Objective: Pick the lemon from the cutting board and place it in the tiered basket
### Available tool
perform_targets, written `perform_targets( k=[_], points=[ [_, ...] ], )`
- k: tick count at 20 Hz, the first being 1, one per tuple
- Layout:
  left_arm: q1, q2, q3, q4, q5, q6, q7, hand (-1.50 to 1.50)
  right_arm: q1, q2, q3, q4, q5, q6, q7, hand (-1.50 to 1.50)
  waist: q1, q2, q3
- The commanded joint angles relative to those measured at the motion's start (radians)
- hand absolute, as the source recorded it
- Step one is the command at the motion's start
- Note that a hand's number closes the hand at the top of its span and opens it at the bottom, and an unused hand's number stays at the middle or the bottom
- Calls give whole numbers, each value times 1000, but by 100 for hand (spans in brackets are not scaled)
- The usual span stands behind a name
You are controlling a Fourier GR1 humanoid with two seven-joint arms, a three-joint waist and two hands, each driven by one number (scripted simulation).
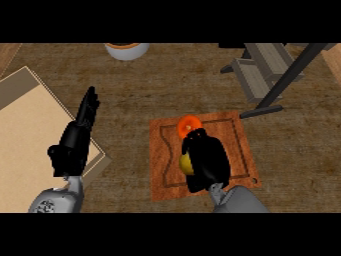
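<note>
The right hand (206,161) is curling over the round yellow lemon (185,164) on the grained wooden cutting board (165,150), seemingly gripping it. The left hand (75,139) is resting straight-fingered, and the grey tiered basket (265,70) is standing well apart.

I see my black right hand (206,161) curled round the yellow lemon (186,164) over the brown wooden cutting board (164,176), with a round orange object (188,123) just beyond its fingertips. My black left hand (73,142) rests open, fingers straight, at the edge of the pale tan open box. The grey metal tiered basket (265,75) stands near the board's far right corner.
</note>
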Motion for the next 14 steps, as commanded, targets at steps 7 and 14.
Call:
perform_targets(
  k=[7, 14],
  points=[
    [-27, 13, 28, -6, 5, 2, 38, 0, -235, -179, -141, -268, -127, 742, 155, 150, -15, 0, 0],
    [-20, 1, 33, 54, 22, -18, -41, 0, -308, -202, -297, -393, -109, 813, 204, 150, -7, 6, 1]
  ],
)
